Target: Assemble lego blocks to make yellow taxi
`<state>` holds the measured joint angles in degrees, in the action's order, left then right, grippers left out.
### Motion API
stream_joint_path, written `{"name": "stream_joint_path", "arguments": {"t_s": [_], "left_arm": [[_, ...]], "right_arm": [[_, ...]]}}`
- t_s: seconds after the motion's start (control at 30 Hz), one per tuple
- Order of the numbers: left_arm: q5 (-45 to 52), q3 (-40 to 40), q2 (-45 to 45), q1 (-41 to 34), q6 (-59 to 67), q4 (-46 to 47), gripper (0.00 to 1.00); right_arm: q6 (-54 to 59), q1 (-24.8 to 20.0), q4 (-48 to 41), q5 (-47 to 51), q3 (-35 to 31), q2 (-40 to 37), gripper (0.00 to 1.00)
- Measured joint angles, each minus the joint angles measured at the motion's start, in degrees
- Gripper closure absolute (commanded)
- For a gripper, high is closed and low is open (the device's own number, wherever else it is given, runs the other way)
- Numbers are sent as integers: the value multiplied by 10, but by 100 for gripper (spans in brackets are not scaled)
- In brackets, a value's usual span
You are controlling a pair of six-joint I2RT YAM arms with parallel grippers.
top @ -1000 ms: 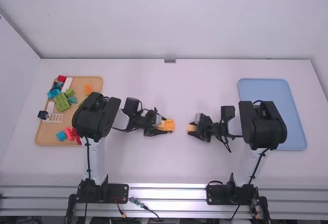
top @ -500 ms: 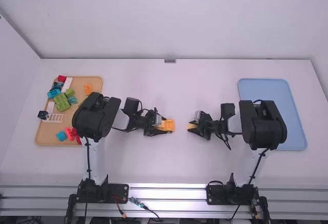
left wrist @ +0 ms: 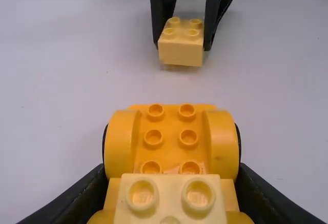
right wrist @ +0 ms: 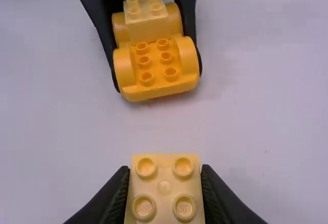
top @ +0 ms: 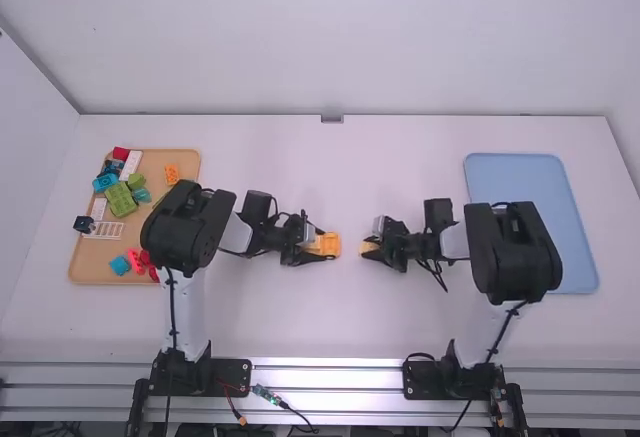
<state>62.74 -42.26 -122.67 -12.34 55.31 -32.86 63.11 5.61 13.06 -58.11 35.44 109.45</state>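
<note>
The left gripper (top: 318, 246) has its fingers closed around the sides of the orange car base (left wrist: 171, 149), which carries a pale yellow block (left wrist: 154, 211). Just right of the car base, the right gripper (top: 372, 248) pinches a second pale yellow block (right wrist: 164, 187), apart from it. Well left of the car base, a tan tray (top: 92, 274) holds colored blocks (top: 121, 200); well right lies a blue tray (top: 515, 172).

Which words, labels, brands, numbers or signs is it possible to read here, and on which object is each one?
None can be read.
Pale yellow block: no legible text.
Yellow car base: no legible text.
Blue tray: no legible text.
Any marks on the studs are too small to read.
</note>
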Motion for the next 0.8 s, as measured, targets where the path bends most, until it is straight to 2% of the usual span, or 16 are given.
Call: {"name": "stream_joint_path", "arguments": {"t_s": [0.1, 0.2, 0.3, 0.47, 0.6, 0.8], "left_arm": [[0, 0, 0, 0, 0, 2, 60], [0, 0, 0, 0, 0, 3, 64], [1, 0, 0, 0, 1, 4, 69], [2, 7, 2, 0, 17, -6, 70], [3, 16, 3, 0, 18, -26, 71], [1, 26, 3, 0, 13, -49, 70]], "right_arm": [[0, 27, -2, 17, 0, -41, 91], [-4, 47, 14, 25, 0, -57, 91], [-20, 62, 40, 30, 1, -59, 91], [-47, 90, 78, 31, 8, -52, 94], [-60, 106, 59, 30, 38, -25, 95], [-45, 125, -19, 26, 86, 2, 95]]}}
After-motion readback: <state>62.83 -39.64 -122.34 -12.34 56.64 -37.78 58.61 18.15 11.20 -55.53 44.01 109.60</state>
